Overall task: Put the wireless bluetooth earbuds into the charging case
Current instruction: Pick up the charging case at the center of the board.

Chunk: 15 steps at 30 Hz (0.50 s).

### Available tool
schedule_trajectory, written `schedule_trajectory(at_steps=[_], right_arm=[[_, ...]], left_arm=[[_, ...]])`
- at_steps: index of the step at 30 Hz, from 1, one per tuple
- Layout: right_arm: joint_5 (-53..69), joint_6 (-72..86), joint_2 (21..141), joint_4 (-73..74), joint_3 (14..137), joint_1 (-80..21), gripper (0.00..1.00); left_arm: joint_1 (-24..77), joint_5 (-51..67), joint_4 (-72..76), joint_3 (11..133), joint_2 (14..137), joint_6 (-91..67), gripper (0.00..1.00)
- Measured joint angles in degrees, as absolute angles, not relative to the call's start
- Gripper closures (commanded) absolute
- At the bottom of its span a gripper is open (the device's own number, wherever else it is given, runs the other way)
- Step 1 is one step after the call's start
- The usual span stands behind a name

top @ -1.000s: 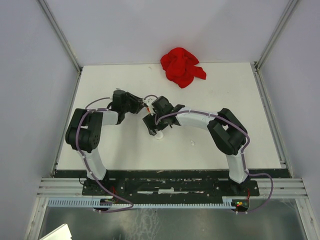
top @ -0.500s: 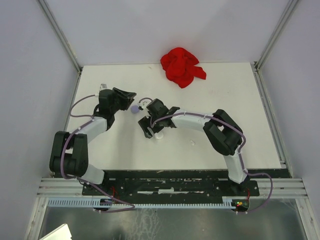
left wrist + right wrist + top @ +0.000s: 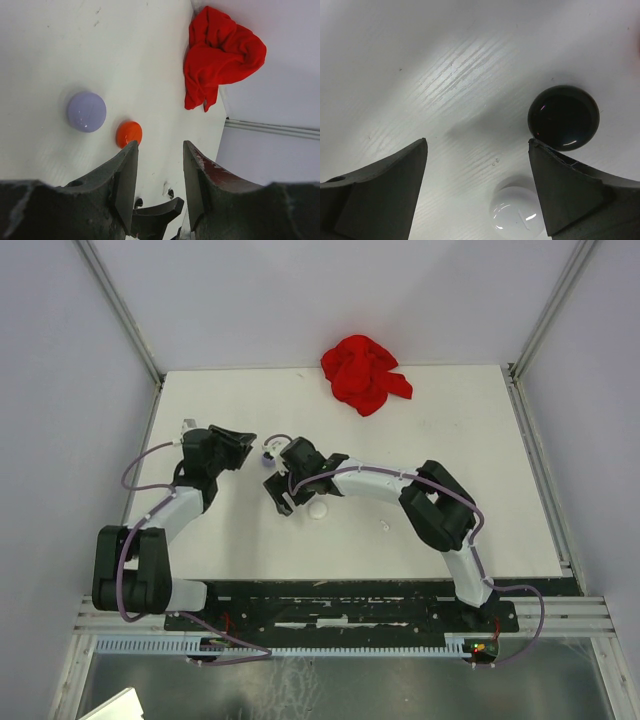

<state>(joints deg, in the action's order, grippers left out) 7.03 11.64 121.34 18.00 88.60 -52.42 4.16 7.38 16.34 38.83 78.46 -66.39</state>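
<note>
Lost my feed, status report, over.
Both jaws open, empty. Earbuds too small to make out. Black disc, white disc by right jaws. Red cloth well clear.

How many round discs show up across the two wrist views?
4. Left wrist view: a lilac disc with an orange-red disc beside it. Right wrist view: a black disc and a white disc below it. Others may hide under the arms.

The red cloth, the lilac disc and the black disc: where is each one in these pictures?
red cloth (image 3: 363,375): top external view, middle of the crumpled heap.
lilac disc (image 3: 86,111): left wrist view, centre of its rounded top.
black disc (image 3: 563,117): right wrist view, centre of its glossy top.
</note>
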Motion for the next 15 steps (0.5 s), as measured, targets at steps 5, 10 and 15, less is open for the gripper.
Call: schedule_trajectory(at_steps=[5,10,15], right_arm=[[4.6,10.1,120.8,18.0,88.6,-52.4,0.09],[1.4,7.5,119.3,19.8,89.7,-52.1,0.1],[0.9,5.8,119.3,21.7,90.7,-51.1,0.11]], left_arm=[[3.2,7.5,16.3,38.2,77.9,-66.3,0.52],[2.9,8.2,16.5,37.9,77.9,-66.3,0.53],[2.8,10.1,17.2,37.4,77.9,-66.3,0.54]])
